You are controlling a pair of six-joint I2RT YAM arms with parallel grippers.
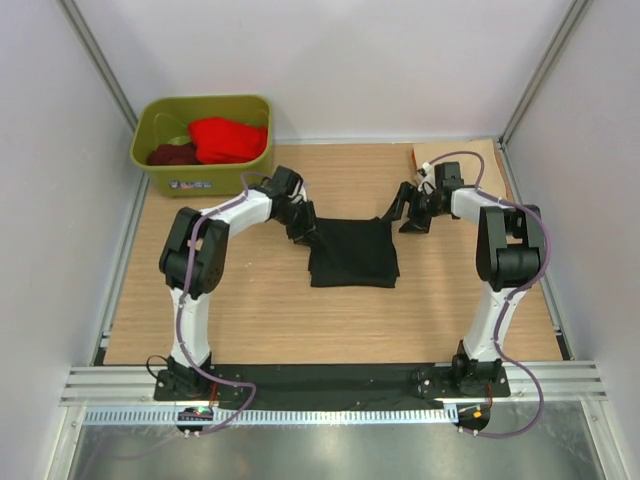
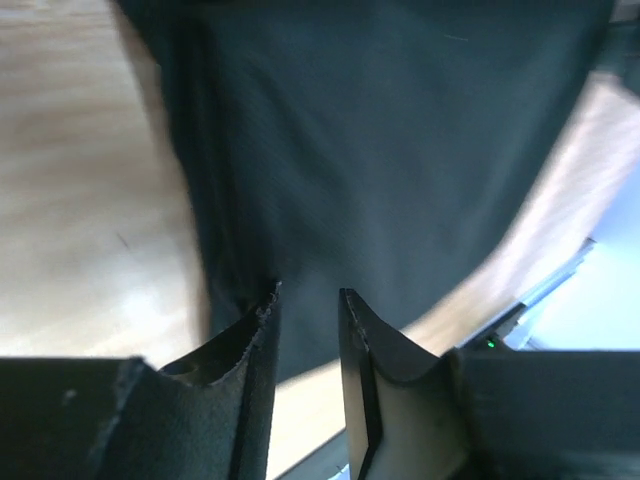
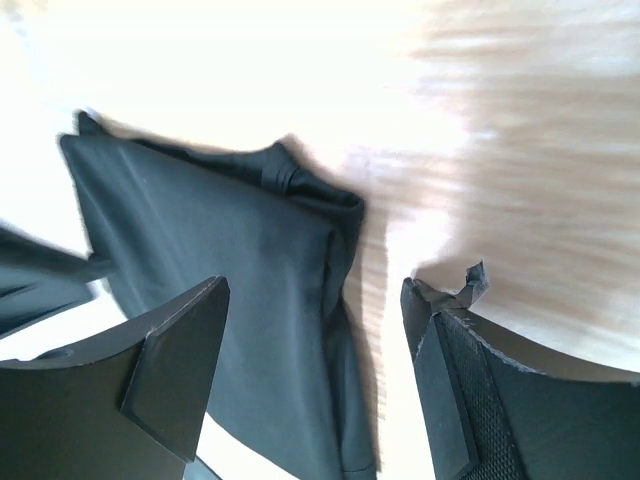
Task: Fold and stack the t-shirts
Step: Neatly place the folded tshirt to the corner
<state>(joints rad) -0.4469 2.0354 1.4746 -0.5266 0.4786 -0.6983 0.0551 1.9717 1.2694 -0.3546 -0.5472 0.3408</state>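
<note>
The black t-shirt (image 1: pixel 352 255) lies folded into a rough rectangle in the middle of the table. My left gripper (image 1: pixel 303 228) hovers at its upper left corner. In the left wrist view this gripper (image 2: pixel 308 292) is open by a narrow gap with nothing between its fingers, and the black t-shirt (image 2: pixel 380 150) lies just beyond the tips. My right gripper (image 1: pixel 408 215) is at the upper right corner. In its wrist view it (image 3: pixel 315 288) stands wide open over the folded edge of the black t-shirt (image 3: pixel 220 230), holding nothing. The red t-shirt (image 1: pixel 228 138) and the maroon t-shirt (image 1: pixel 172 154) lie in the tub. The beige t-shirt (image 1: pixel 470 155) lies at the back right.
An olive-green plastic tub (image 1: pixel 150 165) stands at the back left corner. White walls with metal posts enclose the wooden table on three sides. The arm bases sit on a black strip along the near edge.
</note>
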